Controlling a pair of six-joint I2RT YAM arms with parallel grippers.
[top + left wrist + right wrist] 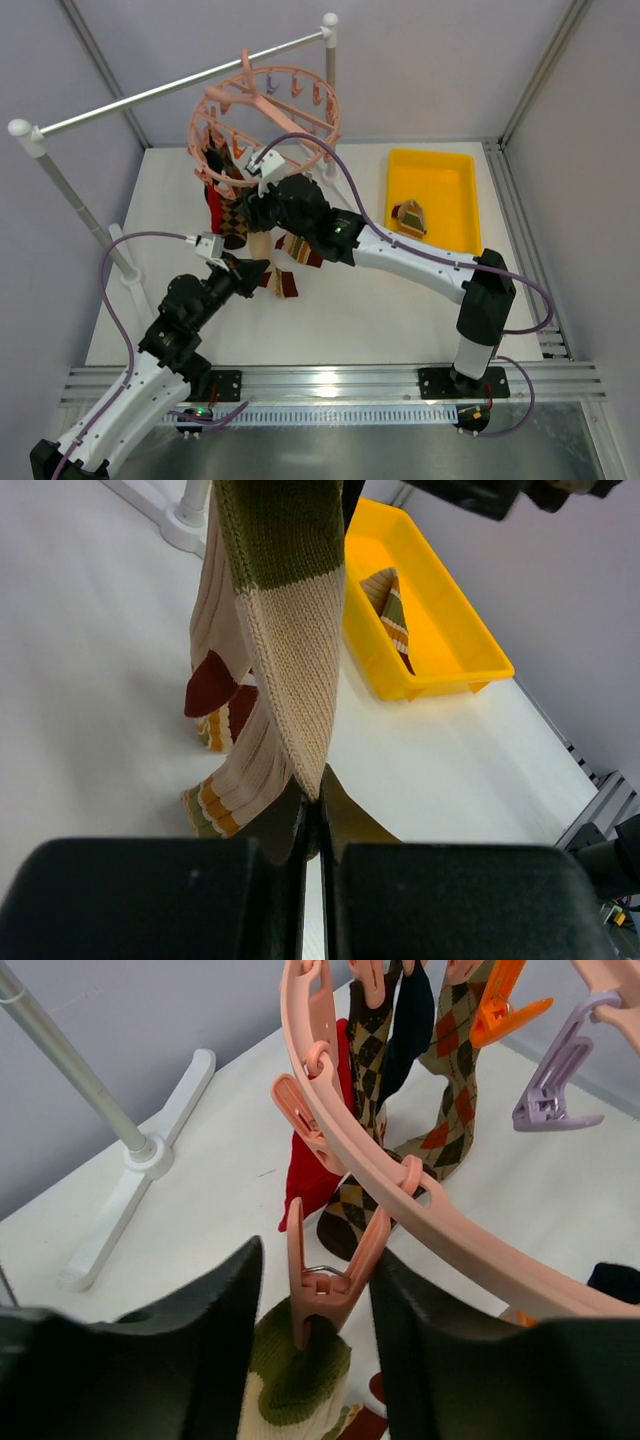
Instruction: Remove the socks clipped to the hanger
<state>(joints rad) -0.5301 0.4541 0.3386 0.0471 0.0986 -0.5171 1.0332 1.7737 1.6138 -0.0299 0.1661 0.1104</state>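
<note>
Fingers (150, 900) of our left gripper (312, 830) pressed together, pinching bottom end of cream-and-green sock (290, 630); we think to keep it tight. Higher up, our right gripper (318, 1260) spread round pink clip (322, 1295) biting that sock, ready to squeeze. Behind, hanger (400, 1195) holds other socks (372, 1050).
</note>
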